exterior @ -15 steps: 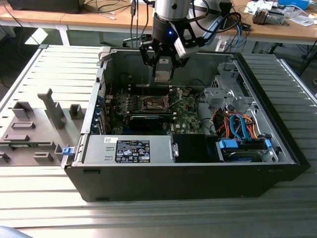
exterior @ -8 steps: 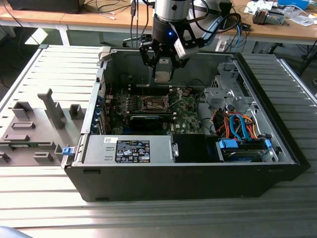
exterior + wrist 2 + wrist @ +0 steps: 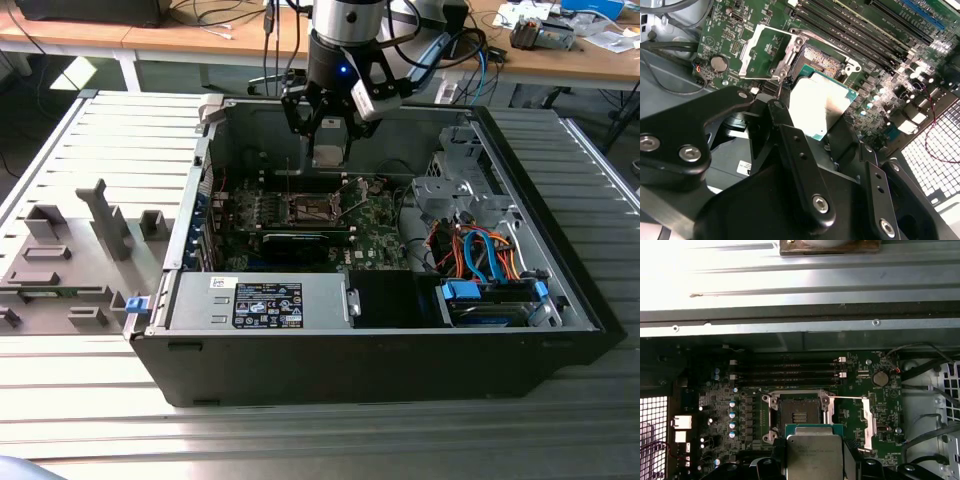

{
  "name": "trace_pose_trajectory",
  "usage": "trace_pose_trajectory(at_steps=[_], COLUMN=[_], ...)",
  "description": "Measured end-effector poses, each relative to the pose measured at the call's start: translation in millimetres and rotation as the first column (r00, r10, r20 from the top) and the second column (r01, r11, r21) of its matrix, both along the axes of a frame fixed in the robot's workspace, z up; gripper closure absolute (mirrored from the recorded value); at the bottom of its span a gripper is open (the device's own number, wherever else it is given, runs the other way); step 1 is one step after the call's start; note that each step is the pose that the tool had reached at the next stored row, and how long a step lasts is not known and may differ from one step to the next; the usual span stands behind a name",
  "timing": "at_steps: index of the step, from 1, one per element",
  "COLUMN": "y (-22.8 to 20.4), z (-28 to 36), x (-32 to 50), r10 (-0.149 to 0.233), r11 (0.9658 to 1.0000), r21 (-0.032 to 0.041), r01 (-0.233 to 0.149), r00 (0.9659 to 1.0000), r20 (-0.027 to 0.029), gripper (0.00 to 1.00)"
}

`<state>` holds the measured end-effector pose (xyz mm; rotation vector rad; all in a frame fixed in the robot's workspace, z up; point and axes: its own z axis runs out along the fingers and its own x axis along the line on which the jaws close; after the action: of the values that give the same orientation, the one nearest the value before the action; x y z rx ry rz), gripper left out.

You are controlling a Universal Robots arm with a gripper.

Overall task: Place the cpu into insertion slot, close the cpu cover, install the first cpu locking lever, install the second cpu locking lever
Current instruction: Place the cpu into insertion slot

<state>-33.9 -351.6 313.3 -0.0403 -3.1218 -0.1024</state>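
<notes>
Over the open computer case (image 3: 380, 370), the gripper (image 3: 329, 135) pinches the cpu (image 3: 820, 105) by opposite edges, hanging clear above the insertion slot (image 3: 799, 415). The cpu cover (image 3: 866, 422) stands flipped open beside the slot. Judgement: square the chip's corners to the frame and lower it flat, never sliding it across the contacts.

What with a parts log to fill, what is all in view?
cpu: 1, silvery-grey, held over the board
slot: 1, golden-brown, bare, on the board
cover: 1, grey, open beside the slot
board: 1, green, in the case
case: 1, black, on the table
cables: several, orange and blue, case, exterior view's right
fixtures: several, grey, table, exterior view's left
table: 1, grey, slatted
arm: 1, black, over the case, jaws shut on the cpu
</notes>
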Motion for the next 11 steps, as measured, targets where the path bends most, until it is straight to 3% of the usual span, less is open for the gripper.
trace_pose_trajectory(at_steps=[11], y=[0.0], z=[-2.7], x=[0.0], r10=[0.000], r11=[1.0000], r21=[0.0001], r01=[0.000], r00=[1.0000], r20=[0.0000], gripper=[0.46])
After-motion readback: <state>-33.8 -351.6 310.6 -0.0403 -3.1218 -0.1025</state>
